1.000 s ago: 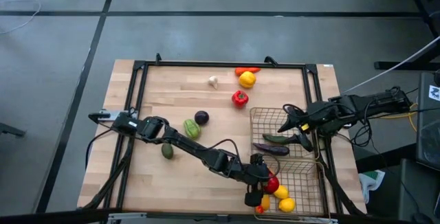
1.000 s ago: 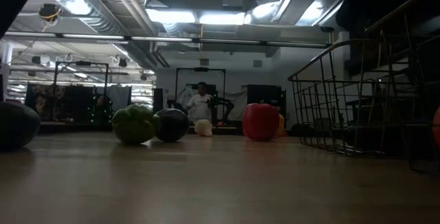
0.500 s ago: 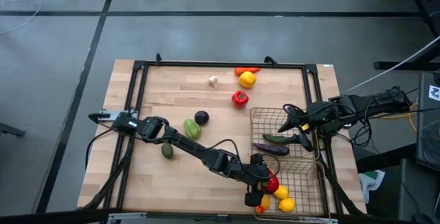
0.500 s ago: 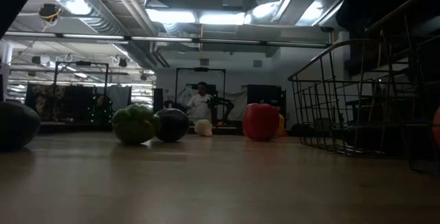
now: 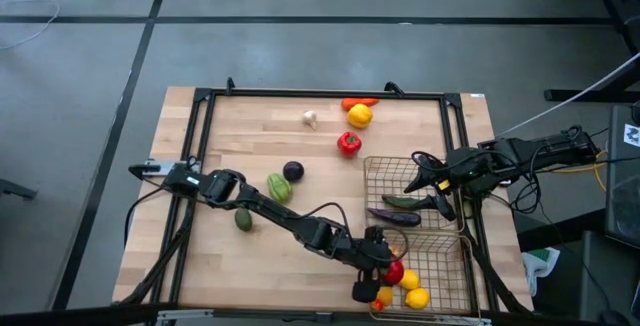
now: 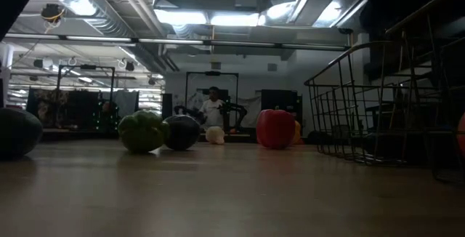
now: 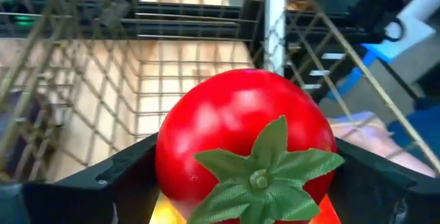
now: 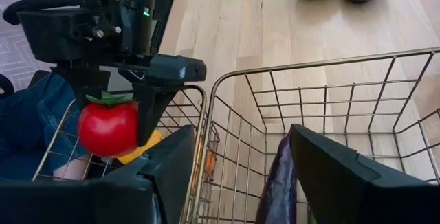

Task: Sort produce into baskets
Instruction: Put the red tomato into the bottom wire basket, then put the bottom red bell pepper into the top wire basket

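High view first: compared with a second ago, I see my left end effector (image 5: 378, 271) has slid slightly along the near basket (image 5: 452, 256), and its fingers have eased apart a touch. Even so, the left wrist view shows the red tomato (image 7: 244, 145) sitting between both fingers, so I judge it held, hanging over that basket's mesh floor. From the right wrist view the tomato (image 8: 108, 128) hangs just inside the basket's rim, above something yellow I cannot make out clearly, probably one of the lemons (image 5: 411, 288).

To me that easing suggests the drop is starting; the tomato would join the yellow and orange pieces already in the near basket.

My right end effector (image 5: 437, 188) has not shifted: it hovers with spread fingers, gripping nothing, over the far basket (image 5: 380, 171), just above the purple eggplant (image 5: 393, 217) and a green piece (image 5: 403, 202).

Beyond the baskets, peppers, garlic and avocado wait on the surface (image 5: 260, 136).
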Controlling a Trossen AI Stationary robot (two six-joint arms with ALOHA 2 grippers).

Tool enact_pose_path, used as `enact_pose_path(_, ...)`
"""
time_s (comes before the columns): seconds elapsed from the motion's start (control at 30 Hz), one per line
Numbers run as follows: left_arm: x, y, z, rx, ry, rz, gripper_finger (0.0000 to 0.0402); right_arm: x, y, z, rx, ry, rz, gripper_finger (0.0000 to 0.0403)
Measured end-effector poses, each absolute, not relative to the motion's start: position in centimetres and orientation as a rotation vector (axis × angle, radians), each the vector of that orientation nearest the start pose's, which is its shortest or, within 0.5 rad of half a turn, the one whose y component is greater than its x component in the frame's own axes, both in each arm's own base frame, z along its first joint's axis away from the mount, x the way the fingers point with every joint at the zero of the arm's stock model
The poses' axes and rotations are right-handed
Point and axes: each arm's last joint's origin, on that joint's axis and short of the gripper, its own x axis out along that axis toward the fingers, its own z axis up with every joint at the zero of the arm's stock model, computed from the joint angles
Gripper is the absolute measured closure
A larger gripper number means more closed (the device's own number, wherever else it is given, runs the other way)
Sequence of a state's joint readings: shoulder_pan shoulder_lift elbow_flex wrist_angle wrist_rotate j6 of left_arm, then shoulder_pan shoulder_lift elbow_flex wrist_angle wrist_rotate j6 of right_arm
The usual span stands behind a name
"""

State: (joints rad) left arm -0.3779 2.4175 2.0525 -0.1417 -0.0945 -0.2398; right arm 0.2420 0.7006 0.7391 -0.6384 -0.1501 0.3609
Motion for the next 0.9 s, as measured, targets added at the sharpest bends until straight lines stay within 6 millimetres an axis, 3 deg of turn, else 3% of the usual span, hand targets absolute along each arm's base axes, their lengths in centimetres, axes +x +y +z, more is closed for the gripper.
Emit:
enact_pose_path(0.23, 51.4, -20.2, 19.9, -0.108, 0.532, -0.229, 0.0008, 13.5, 3.8, 28.9, 0.317, 0.664, 0.267, 0.0166)
enact_pose_path(0.47, 51.5, -20.0, 20.0, -0.127, 0.525, -0.222, 0.0011, 13.5, 3.8, 28.9, 0.318, 0.664, 0.267, 0.0166)
enact_pose_path(0.7, 52.4, -18.2, 20.7, -0.298, 0.475, -0.159, 0.0012, 13.5, 3.8, 28.9, 0.318, 0.664, 0.267, 0.0166)
enact_pose_path(0.9, 52.3, -16.2, 23.9, -0.271, 0.42, -0.218, 0.0012, 13.5, 3.8, 28.9, 0.318, 0.664, 0.267, 0.0166)
